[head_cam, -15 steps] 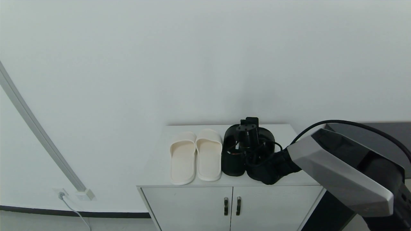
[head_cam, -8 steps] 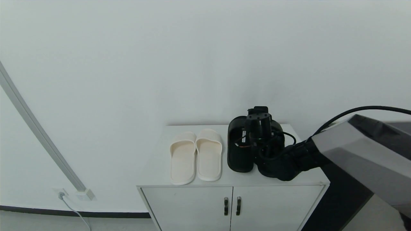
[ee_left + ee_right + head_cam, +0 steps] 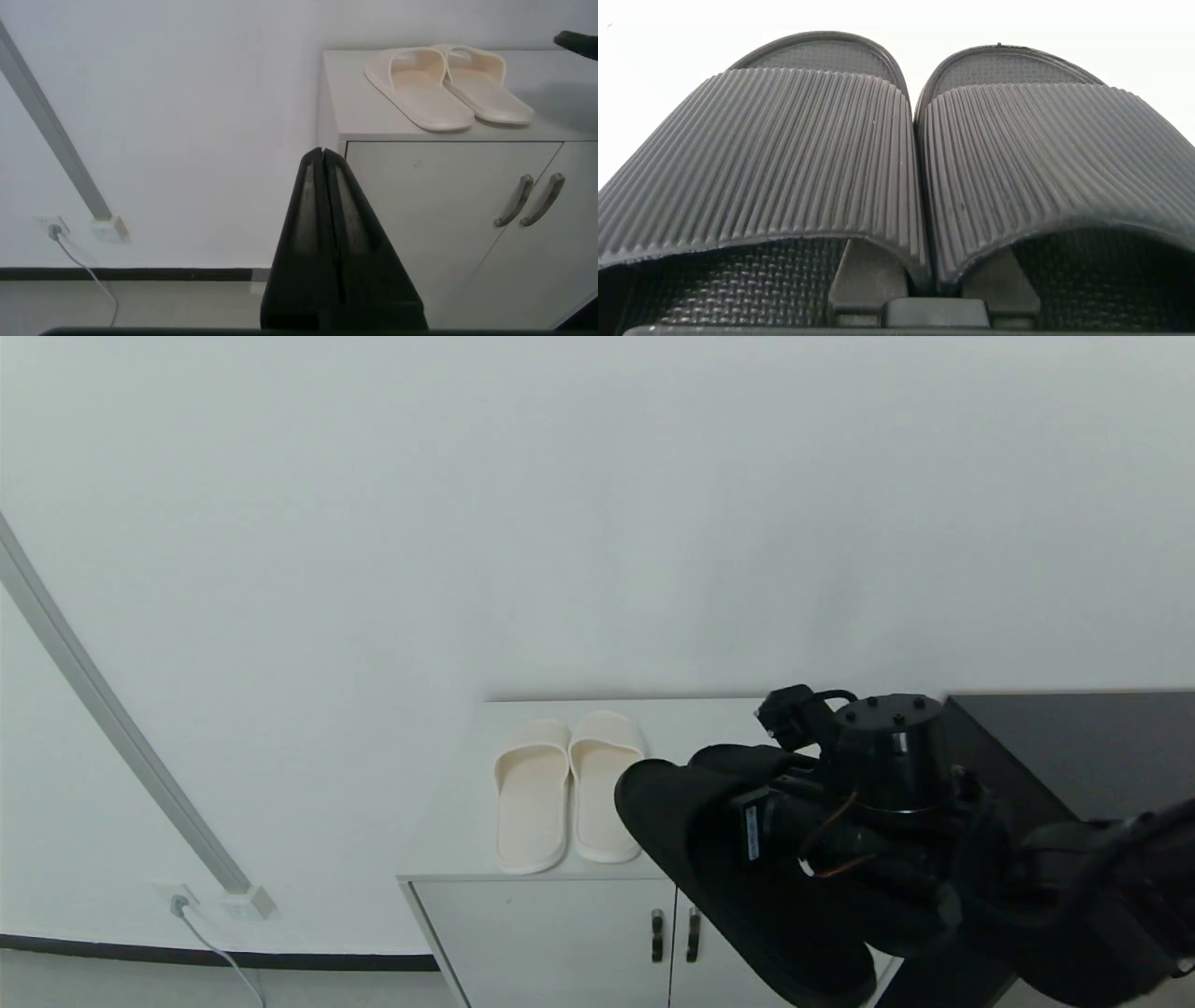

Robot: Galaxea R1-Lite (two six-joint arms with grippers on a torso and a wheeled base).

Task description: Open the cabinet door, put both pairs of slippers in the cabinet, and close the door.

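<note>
The black slippers (image 3: 747, 887) hang as a pair in the air in front of the cabinet's right side, soles away from the head view. My right gripper (image 3: 747, 807) is shut on them; in the right wrist view its fingers (image 3: 864, 280) pinch the two ribbed straps (image 3: 915, 177) together. The white slippers (image 3: 569, 789) lie side by side on the white cabinet top (image 3: 448, 840). Both cabinet doors are closed, with their handles (image 3: 672, 935) side by side. My left gripper (image 3: 322, 233) is shut and empty, low and left of the cabinet (image 3: 411, 196), with the white slippers (image 3: 448, 79) above it.
A dark table (image 3: 1074, 747) adjoins the cabinet on the right. A wall socket with a cable (image 3: 177, 903) and a slanted conduit (image 3: 93, 700) are on the wall to the left. The wall stands right behind the cabinet.
My right gripper has lifted the black slippers off the cabinet top and carried them toward me, so they now hang before the right door. The white slippers have not moved.
</note>
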